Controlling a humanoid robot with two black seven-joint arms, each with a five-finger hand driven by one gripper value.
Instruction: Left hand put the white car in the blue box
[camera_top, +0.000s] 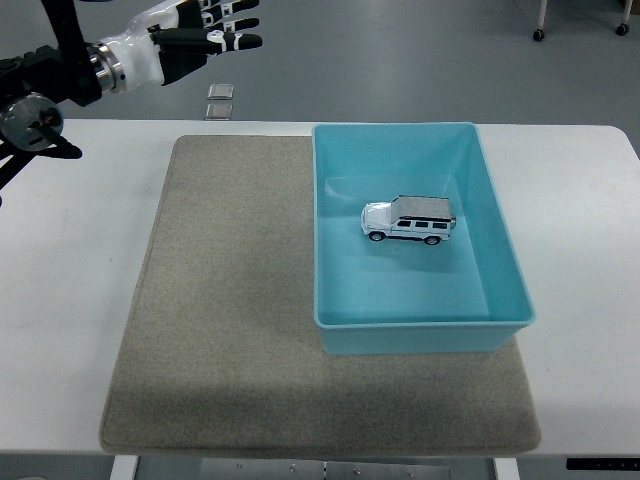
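White car stands on its wheels inside the blue box. High at the top-left corner, the left hand is raised with fingers stretched out flat, holding nothing.

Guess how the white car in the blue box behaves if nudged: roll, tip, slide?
The white car sits upright on its wheels on the blue box's flat floor, so it would likely roll lengthwise if nudged end-on. Pushed from the side, it would probably skid, maybe tip, being boxy and tall. It looks rigid.
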